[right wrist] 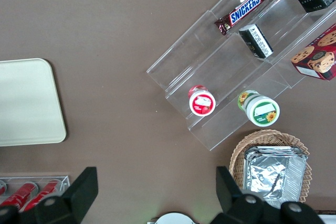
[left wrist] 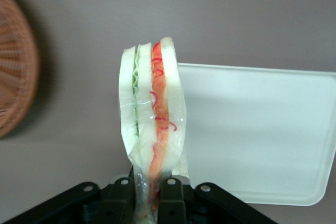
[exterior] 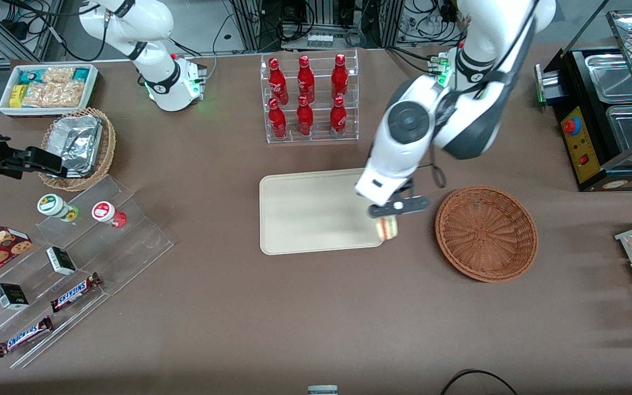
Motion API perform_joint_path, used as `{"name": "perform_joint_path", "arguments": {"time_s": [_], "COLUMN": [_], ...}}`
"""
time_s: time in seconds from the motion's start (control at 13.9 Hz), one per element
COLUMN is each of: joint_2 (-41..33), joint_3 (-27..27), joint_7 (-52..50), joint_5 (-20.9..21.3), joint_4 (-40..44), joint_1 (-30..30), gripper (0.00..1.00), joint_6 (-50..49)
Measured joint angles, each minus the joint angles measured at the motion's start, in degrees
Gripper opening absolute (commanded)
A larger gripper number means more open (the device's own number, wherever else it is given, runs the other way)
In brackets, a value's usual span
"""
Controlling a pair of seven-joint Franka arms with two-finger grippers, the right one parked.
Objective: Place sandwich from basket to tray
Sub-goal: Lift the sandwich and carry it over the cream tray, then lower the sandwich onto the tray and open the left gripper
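Observation:
My left gripper (exterior: 388, 219) is shut on the sandwich (exterior: 387, 228), a wrapped wedge of white bread with red-orange and green filling. It hangs above the edge of the cream tray (exterior: 305, 214) that lies toward the basket. In the left wrist view the black fingers (left wrist: 172, 198) pinch the sandwich (left wrist: 152, 108) at its narrow end, with the tray (left wrist: 262, 129) below and beside it. The round reddish-brown basket (exterior: 486, 233) stands beside the tray, toward the working arm's end, and holds nothing I can see; its rim also shows in the left wrist view (left wrist: 16, 77).
A clear rack of red bottles (exterior: 308, 96) stands farther from the front camera than the tray. A black food warmer (exterior: 607, 115) is at the working arm's end. Acrylic steps with snacks (exterior: 58, 269), a tan basket with foil container (exterior: 77, 145) and a white snack bin (exterior: 50, 88) lie toward the parked arm's end.

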Motion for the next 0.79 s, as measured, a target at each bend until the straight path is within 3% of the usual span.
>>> {"name": "perform_joint_path", "arguments": {"time_s": [0.36, 0.79], "joint_2": [9.6, 13.9], "joint_3": [0.0, -1.4], "joint_7": [-0.1, 0.0], "joint_5": [-0.1, -0.1], "joint_4": [5.9, 6.4], "joint_1": [-6.7, -8.1], "gripper": [0.00, 0.00], "joint_6": [4.0, 6.8]}}
